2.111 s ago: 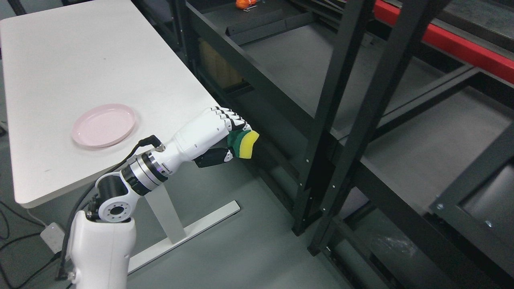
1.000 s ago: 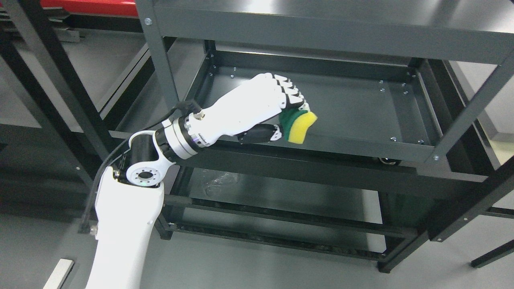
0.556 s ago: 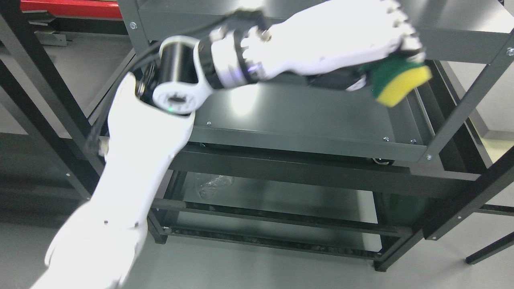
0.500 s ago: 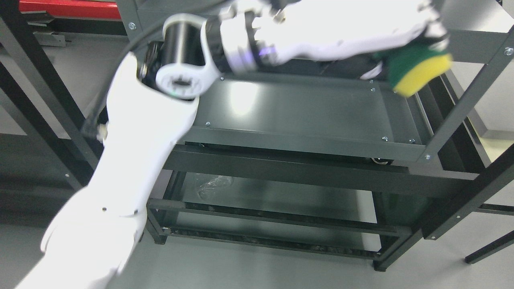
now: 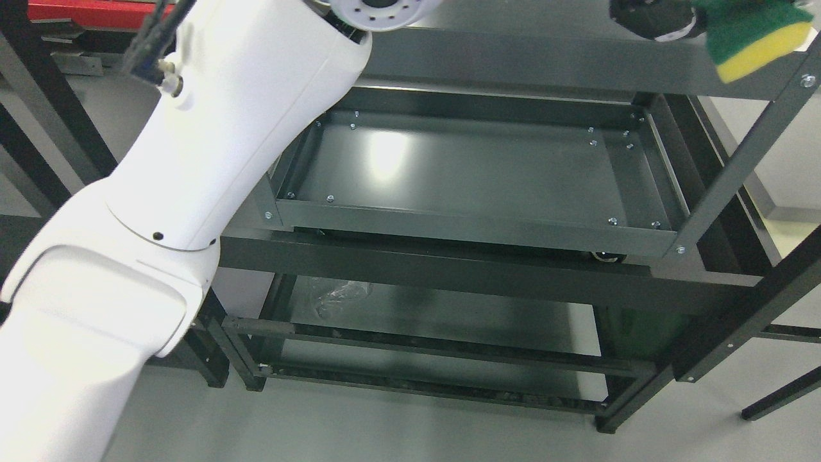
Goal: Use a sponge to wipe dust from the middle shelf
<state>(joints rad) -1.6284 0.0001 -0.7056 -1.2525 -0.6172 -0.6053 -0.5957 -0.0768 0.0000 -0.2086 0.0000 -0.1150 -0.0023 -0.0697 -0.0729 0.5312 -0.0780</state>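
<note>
The green and yellow sponge (image 5: 757,35) is at the top right corner of the head view, in front of the upper rail (image 5: 545,61) of the dark grey metal rack. My left hand (image 5: 689,16) is shut on it; only its black thumb shows, the other fingers are cut off by the top edge. The white left arm (image 5: 192,160) rises from the lower left and fills the left side. The tray-like shelf (image 5: 474,170) lies well below the sponge, bare, with a light glare on it. The sponge touches no shelf surface.
A lower shelf (image 5: 449,314) with a crumpled clear plastic scrap (image 5: 333,298) sits beneath. A slanted upright post (image 5: 737,167) runs down the right side. Black frames and a red beam (image 5: 90,9) stand at the left. Grey floor (image 5: 385,423) lies in front.
The camera swung from the white table to the rack. My left arm then rose up and to the right, carrying the sponge from above the tray shelf to the top right corner.
</note>
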